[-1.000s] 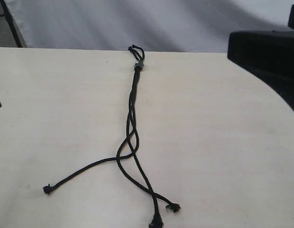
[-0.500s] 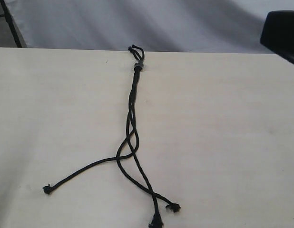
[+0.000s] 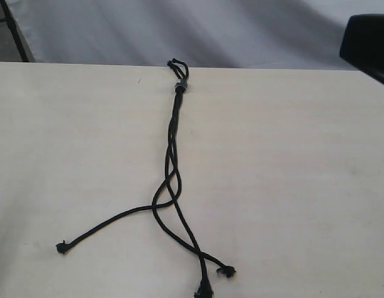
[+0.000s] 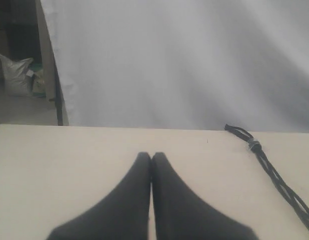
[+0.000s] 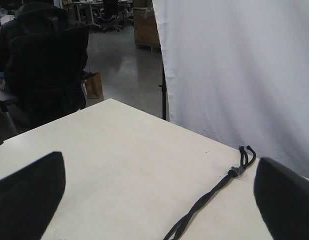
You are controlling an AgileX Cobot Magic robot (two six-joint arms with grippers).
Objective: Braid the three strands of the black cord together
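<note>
The black cord (image 3: 173,130) lies lengthwise down the middle of the pale table (image 3: 291,186), bound at its far end by a small grey band (image 3: 181,86) with short loops. Its upper half is twisted together. Lower down the three strands spread: one runs to a knotted tip at the left (image 3: 61,248), two end near the front edge (image 3: 226,270) (image 3: 203,290). My left gripper (image 4: 151,156) is shut and empty, off to the side of the cord (image 4: 274,175). My right gripper (image 5: 159,195) hangs wide open above the table, with the cord (image 5: 214,192) between its fingers' span.
A white curtain (image 3: 179,31) hangs behind the table's far edge. A dark part of the right arm (image 3: 366,43) shows at the upper right of the exterior view. In the right wrist view a black chair (image 5: 44,70) stands beyond the table.
The right arm's dark bulk has pulled back towards the upper right corner of the exterior view. The cord has not moved.
</note>
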